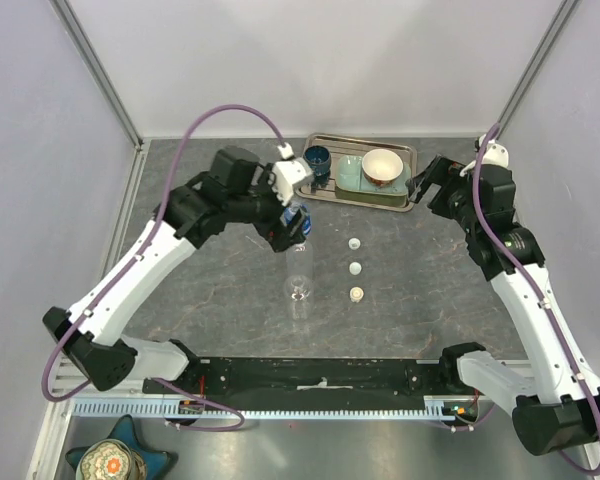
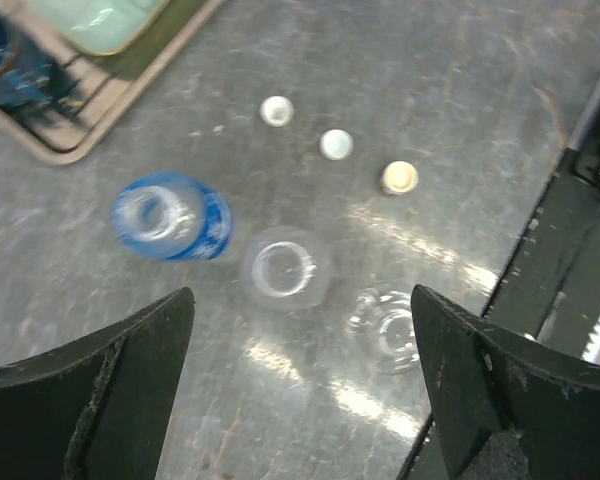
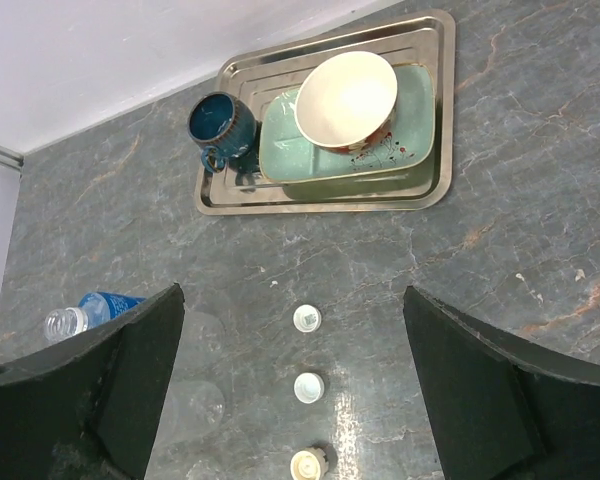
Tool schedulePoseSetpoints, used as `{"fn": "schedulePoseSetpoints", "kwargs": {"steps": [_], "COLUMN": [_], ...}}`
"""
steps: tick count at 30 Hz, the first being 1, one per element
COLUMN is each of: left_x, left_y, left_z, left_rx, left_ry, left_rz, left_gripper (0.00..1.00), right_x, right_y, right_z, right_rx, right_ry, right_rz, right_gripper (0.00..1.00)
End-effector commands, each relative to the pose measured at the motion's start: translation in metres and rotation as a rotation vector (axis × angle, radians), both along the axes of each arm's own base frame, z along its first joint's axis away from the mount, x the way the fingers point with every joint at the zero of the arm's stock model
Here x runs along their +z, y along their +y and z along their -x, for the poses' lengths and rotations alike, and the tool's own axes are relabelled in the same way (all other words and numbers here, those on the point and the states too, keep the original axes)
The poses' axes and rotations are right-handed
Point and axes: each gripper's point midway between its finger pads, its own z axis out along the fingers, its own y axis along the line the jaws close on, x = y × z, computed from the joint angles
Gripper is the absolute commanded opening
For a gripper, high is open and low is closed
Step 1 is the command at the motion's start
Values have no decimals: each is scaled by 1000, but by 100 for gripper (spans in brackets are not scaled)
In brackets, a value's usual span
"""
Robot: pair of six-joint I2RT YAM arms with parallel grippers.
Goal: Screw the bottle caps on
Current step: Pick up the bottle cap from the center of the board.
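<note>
Three small white-to-cream bottle caps (image 1: 355, 268) lie in a short row on the grey table, also seen in the left wrist view (image 2: 336, 144) and the right wrist view (image 3: 309, 387). To their left stand three uncapped bottles in a row: one with a blue label (image 2: 170, 217) and two clear ones (image 2: 283, 268), (image 2: 390, 328). My left gripper (image 2: 300, 390) hovers above the bottles, open and holding nothing. My right gripper (image 3: 295, 400) is open and empty, high over the table near the tray's right end (image 1: 425, 185).
A metal tray (image 1: 412, 150) at the back holds a dark blue cup (image 1: 317, 160), a pale green plate (image 3: 410, 110) and a white-and-tan bowl (image 1: 382, 167). The black base rail (image 1: 320, 378) runs along the near edge. Walls close in on three sides.
</note>
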Motion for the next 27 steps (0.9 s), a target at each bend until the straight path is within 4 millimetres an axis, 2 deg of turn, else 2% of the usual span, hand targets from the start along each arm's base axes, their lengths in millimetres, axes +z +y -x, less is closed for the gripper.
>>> {"fn": "schedulePoseSetpoints", "kwargs": {"steps": [1, 4, 7, 8, 11, 14, 19, 20, 21, 23, 27], "left_x": [17, 14, 2, -9, -27, -51, -94, -108, -112, -132, -160], "left_y": [-32, -57, -80, -86, -99, -110, -124, -123, -127, -130, -143], "left_z": [18, 33, 38, 31, 32, 31, 31, 31, 30, 34, 42], "left_rx": [-133, -271, -329, -318, -333, -339, -349, -338, -341, -345, -368], "left_ry": [-45, -19, -20, -14, -2, 24, 60, 67, 50, 51, 50], "left_rz": [29, 48, 12, -21, -66, -112, -148, -177, -180, -226, -267], "left_gripper": [96, 95, 95, 94, 94, 94, 91, 91, 90, 88, 82], "right_x": [26, 34, 55, 64, 92, 105, 109, 110, 114, 118, 122], "right_y": [-4, -16, -34, -39, -60, -78, -92, -98, -100, -102, -100], "right_z": [4, 8, 16, 20, 40, 60, 85, 89, 95, 101, 106], "right_rx": [4, -39, -138, -162, -259, -348, -417, -447, -457, -466, -451], "right_ry": [-89, -99, -139, -163, -243, -270, -298, -304, -322, -339, -351], "right_rz": [24, 73, 84, 83, 78, 82, 43, 43, 33, 18, 2], "right_gripper": [98, 98, 98, 98, 98, 97, 96, 95, 95, 94, 93]}}
